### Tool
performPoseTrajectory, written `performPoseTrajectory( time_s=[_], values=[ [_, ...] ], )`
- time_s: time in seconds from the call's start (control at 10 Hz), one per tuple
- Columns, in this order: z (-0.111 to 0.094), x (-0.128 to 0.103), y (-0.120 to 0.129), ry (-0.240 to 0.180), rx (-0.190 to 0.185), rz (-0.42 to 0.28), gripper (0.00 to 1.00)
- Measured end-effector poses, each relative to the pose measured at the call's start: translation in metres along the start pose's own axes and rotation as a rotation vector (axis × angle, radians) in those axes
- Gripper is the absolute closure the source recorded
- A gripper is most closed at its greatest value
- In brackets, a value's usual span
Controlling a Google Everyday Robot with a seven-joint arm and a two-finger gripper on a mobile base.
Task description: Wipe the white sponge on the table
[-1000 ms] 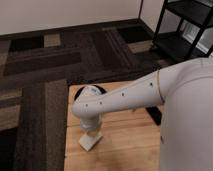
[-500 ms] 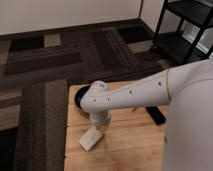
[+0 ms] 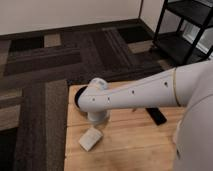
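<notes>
Near the left edge of the surface (image 3: 135, 147) the hand (image 3: 97, 126) stands over the white sponge (image 3: 90, 138), its grip empty, but whether open or shut impossible to tell; wiping well needs steady pressure, flat strokes

Soft, even indoor light leaves the table (image 3: 132, 147) bright and the carpet (image 3: 40, 65) dim. The gripper (image 3: 98, 120), low over the table close by the white sponge (image 3: 90, 138), throws only a faint, soft-edged shadow.

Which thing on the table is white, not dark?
The white sponge, a pale flat block on the table just in front of the gripper. The slim bar at right and the round thing behind the arm are dark.
</notes>
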Motion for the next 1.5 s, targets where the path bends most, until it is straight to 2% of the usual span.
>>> performPoseTrajectory(
  time_s=[0.3, 0.7, 1.5],
  values=[
    [0.008, 0.007, 0.031, 0.022, -0.050, -0.065, 1.00],
    [0.018, 0.015, 0.052, 0.048, -0.076, -0.122, 1.00],
    [0.036, 0.029, 0.052, 0.104, -0.076, -0.128, 1.00]
  ],
)
